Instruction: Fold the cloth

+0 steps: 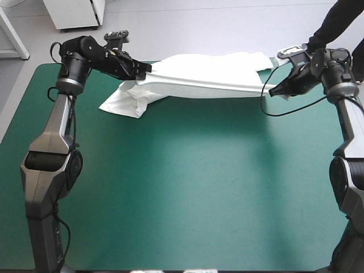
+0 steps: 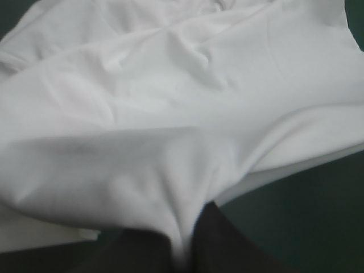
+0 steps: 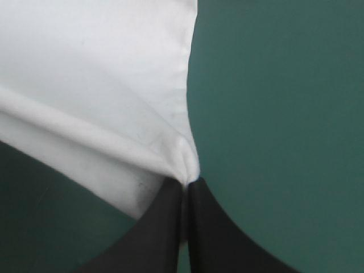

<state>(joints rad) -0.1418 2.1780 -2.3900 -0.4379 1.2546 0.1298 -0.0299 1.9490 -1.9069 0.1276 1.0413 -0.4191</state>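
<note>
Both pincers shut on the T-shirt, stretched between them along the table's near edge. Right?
No: the high view shows the T-shirt stretched along the far edge of the table, not the near one. Left pincer and right pincer are both shut on it.

the tabletop lies under a smooth teal-green cover with a rounded far left corner and a few faint pale marks near its middle. a person's dark trouser leg shows beyond the far right corner.
</note>
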